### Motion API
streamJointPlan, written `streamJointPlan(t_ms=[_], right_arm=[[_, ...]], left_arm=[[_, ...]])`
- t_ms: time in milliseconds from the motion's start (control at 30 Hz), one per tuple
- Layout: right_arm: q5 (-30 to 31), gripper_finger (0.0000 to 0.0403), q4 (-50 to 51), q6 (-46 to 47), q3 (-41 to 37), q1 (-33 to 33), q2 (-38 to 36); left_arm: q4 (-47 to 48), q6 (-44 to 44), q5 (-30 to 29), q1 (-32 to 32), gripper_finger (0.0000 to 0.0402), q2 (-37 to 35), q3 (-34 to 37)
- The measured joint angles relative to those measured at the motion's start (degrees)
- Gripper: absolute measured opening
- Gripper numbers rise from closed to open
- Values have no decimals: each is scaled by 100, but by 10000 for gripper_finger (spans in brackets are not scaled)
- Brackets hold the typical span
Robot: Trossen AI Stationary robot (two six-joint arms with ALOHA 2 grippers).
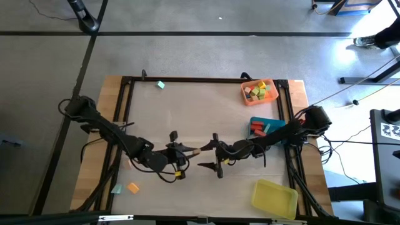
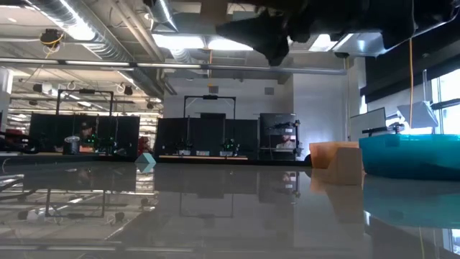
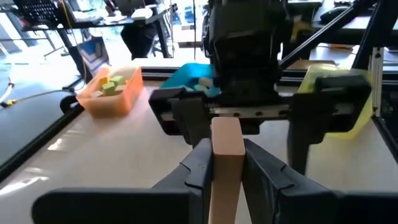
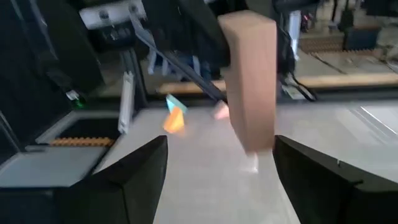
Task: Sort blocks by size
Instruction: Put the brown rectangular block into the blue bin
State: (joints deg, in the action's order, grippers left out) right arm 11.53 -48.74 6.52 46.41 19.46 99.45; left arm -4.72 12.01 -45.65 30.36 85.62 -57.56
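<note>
Handing a tan bar across mid-table

Gripping a tan wooden bar point(image 3: 226, 163) by one end, the left gripper point(image 1: 185, 152) hangs above the middle of the table point(image 1: 200, 103); its fingers point(image 3: 198, 167) press the bar's two sides. The free end points at the right gripper point(image 1: 206, 150), whose fingers point(image 4: 134, 171) stand apart on either side of that end, not touching it. This reads as a handover: the bar is offered lengthwise so the other arm can close on the far half.

The bar is plain pale wood, square in section, long against its width, flat-faced with crisp edges. Likely light and easy to pinch, though it could twist if caught near the tip.

Farther out, an orange block point(image 1: 133, 187) and a teal block point(image 1: 117, 189) lie near the left front corner. Another teal block point(image 1: 160, 85) sits alone at the far edge. The yellow tray point(image 1: 275, 199) is front right, the blue tray point(image 1: 272, 120) beyond it holds red and pale pieces, and the orange tray point(image 1: 244, 92) in the far right corner holds green and yellow blocks.
</note>
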Motion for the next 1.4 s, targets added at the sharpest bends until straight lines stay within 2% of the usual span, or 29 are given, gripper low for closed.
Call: streamJointPlan(t_ms=[200,300,600,767,1133,1300,1400], right_arm=[[136,284,-281,-103,7,0,24],[-64,266,-426,-204,14,-2,23],[-185,121,-510,-527,86,-14,21],[-260,62,-339,-589,201,-52,21],[-76,62,-48,-860,289,-46,14],[13,57,54,-1015,293,-50,21],[390,57,138,-1226,293,-35,11]], left_arm=[[-310,-98,305,-12,57,64,9],[-431,-198,332,-7,57,64,7],[-549,-216,334,-39,58,64,7],[-575,-221,360,-42,59,64,7],[-610,-489,412,-42,65,64,11],[-684,-525,392,-56,117,62,2],[-394,-625,409,-7,151,-27,2]])
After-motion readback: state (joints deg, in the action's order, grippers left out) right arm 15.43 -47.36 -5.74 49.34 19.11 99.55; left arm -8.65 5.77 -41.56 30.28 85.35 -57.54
